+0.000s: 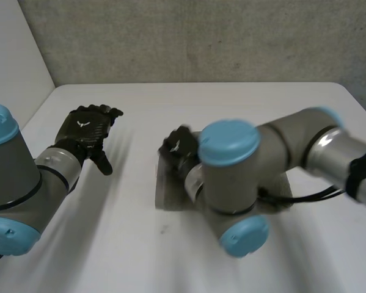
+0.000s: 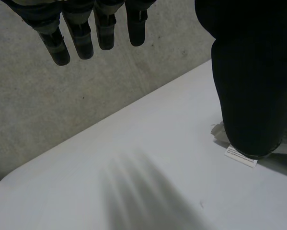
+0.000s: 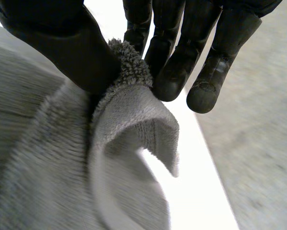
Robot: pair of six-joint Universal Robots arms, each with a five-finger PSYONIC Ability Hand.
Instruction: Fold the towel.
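The towel (image 1: 166, 192) was grey terry, thick and looped, lying flat near the middle of the smooth white table (image 1: 231, 104). The right arm (image 1: 231, 177) hid most of it, so its long axis probably ran across the table from side to side. The right hand (image 1: 178, 146) sat at the towel's far left corner. In the right wrist view its thumb and fingers (image 3: 174, 62) pinched the fuzzy edge, and the cloth (image 3: 129, 139) curled up from there in a soft, rounded fold. The left hand (image 1: 85, 129) hung over bare table, well apart from the towel, its fingers (image 2: 78, 36) straight and holding nothing. A small white label (image 2: 240, 156) showed at the towel's edge.
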